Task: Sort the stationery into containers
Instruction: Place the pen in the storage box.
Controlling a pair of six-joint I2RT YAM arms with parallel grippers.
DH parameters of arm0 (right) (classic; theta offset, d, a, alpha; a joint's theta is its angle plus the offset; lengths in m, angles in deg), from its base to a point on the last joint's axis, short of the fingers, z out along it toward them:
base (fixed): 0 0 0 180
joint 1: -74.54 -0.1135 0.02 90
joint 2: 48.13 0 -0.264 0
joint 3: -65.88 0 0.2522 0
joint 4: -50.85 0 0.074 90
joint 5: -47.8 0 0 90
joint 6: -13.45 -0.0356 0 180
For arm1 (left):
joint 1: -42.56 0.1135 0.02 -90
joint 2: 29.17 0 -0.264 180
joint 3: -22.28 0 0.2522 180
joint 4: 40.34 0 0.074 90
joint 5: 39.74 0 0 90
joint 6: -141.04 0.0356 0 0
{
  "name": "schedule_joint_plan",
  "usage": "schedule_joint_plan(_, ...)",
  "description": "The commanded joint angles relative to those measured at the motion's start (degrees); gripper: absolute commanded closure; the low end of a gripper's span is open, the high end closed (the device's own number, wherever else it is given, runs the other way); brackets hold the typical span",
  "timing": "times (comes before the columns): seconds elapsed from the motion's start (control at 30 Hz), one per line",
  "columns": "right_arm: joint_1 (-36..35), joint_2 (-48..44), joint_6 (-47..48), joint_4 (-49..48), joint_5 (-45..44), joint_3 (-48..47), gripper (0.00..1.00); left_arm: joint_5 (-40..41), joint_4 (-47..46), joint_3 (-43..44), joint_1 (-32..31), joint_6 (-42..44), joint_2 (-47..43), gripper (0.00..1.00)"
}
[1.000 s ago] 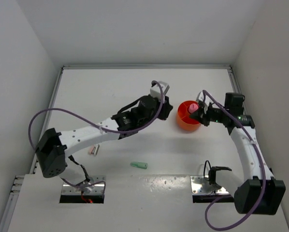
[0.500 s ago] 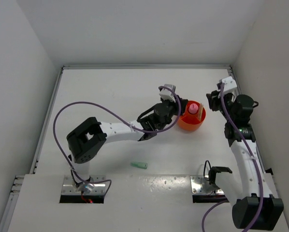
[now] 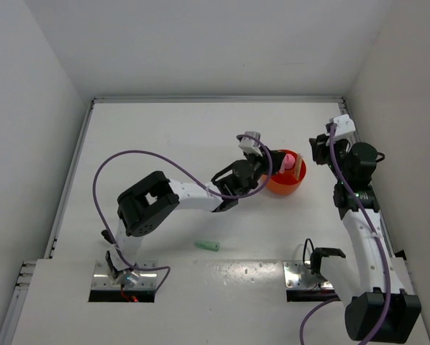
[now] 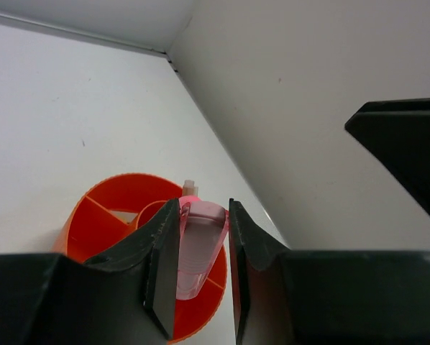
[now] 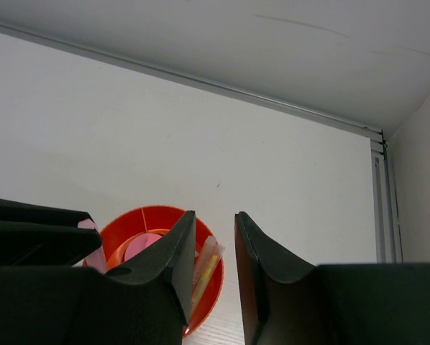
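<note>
The orange divided cup point(image 3: 285, 185) stands right of centre. My left gripper point(image 3: 265, 164) hangs over its left rim, shut on a pink stubby marker point(image 4: 197, 251) above the cup point(image 4: 100, 215). My right gripper point(image 3: 317, 149) is open and empty, raised to the right of the cup. In the right wrist view the cup point(image 5: 136, 213) lies below the gripper point(image 5: 215, 219). It holds a pink round top point(image 5: 144, 244) in the middle, and a thin yellow stick point(image 5: 206, 277) beside a pale stick. A green marker point(image 3: 207, 246) lies on the table near the front.
White walls close the table at the back and both sides, and the right wall is close to the right arm. The left arm's elbow point(image 3: 147, 205) and purple cable reach across the left half. Base plates point(image 3: 125, 280) sit at the near edge.
The right gripper has opened and pulled back up to the right. The left gripper has moved right to the cup's rim.
</note>
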Motion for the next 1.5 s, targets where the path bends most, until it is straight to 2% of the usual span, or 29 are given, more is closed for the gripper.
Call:
schedule_joint_plan(0.0, 0.22, -1.13, -1.64, -3.54, -1.18, 0.47, 0.71, -0.13, -5.86, 2.03, -0.08, -1.78, 0.26, 1.0)
schedule_joint_plan(0.77, 1.8, -1.13, -2.17, -4.08, -0.65, 0.47, 0.71, 0.93, -7.62, -2.37, -1.66, -4.77, 5.36, 1.0)
schedule_joint_plan(0.83, 2.32, -1.13, -2.17, -4.08, -0.65, 0.47, 0.71, 0.93, -6.31, -2.37, -1.66, -4.77, 5.36, 0.95)
schedule_joint_plan(0.9, 2.33, -1.13, -2.17, -4.08, -0.65, 0.47, 0.71, 0.93, -4.73, -2.37, -1.66, -4.77, 5.36, 0.85)
schedule_joint_plan(0.97, 2.33, -1.13, -2.69, -4.08, -0.65, 0.47, 0.71, 0.93, -4.11, -2.37, -1.66, -4.77, 5.36, 0.68)
schedule_joint_plan(1.0, 2.33, -1.13, -2.7, -4.08, -0.65, 0.47, 0.71, 0.93, -3.41, -2.37, -1.66, -4.77, 5.36, 0.66)
schedule_joint_plan(1.1, 2.33, -1.13, -2.7, -4.08, -0.65, 0.47, 0.7, 0.93, -2.27, -2.37, -2.19, -4.77, 4.75, 0.53)
schedule_joint_plan(1.23, 2.85, -1.13, -2.7, -4.08, -0.13, 0.47, 0.7, 0.93, -2.26, -2.37, -2.19, -3.54, 2.91, 0.47)
schedule_joint_plan(1.37, 2.85, -1.66, -2.7, -4.08, -0.12, 0.47, 0.7, 1.62, -1.65, -3.06, -2.72, -1.52, -0.34, 0.46)
schedule_joint_plan(1.47, 2.85, -1.66, -2.7, -3.47, -0.12, 0.47, 0.66, 4.6, -1.65, -6.22, -3.94, 1.64, -4.29, 0.47)
